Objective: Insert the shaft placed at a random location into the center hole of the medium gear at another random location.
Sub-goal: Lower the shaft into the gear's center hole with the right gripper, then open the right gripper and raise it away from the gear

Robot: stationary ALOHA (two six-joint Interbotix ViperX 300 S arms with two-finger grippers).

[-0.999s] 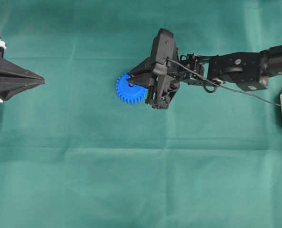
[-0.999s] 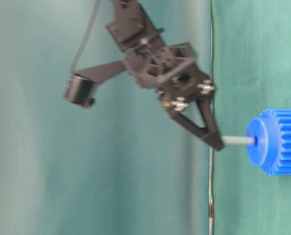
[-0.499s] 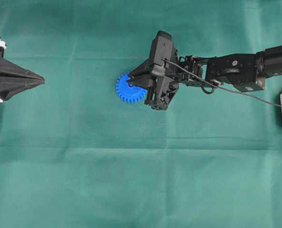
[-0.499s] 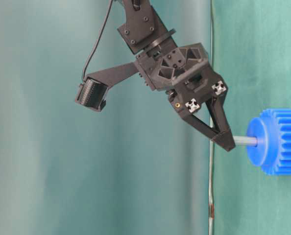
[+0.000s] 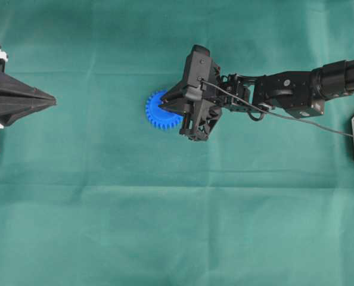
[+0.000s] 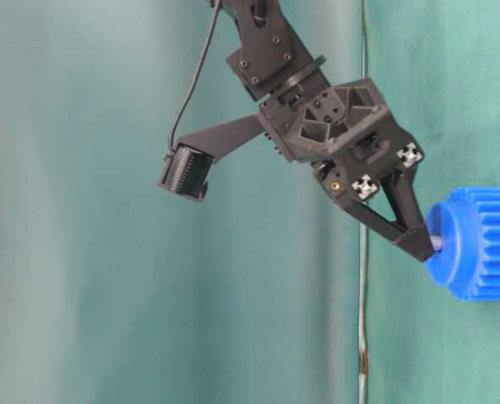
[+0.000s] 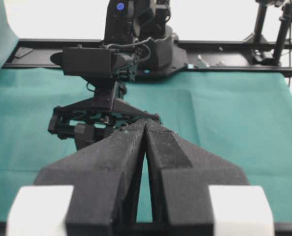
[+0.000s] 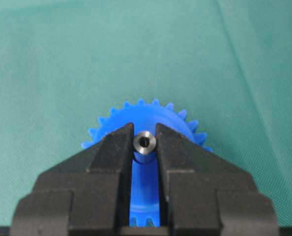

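Green cloth covers the table [image 5: 165, 226]. The shaft [image 8: 144, 143] is clamped between the right gripper [image 8: 145, 140] tips, almost fully sunk into the center hole of the medium gear [image 5: 160, 111] directly beneath. The pin is judged rigid, light, slippery; best held near its top. The left gripper [image 7: 145, 129] is parked clenched, empty. No containers are seen.

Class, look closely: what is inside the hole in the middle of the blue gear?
The metal pin, held by the right claw, stands in the blue gear. Only its top end shows; the hole and the pin's lower part are covered.
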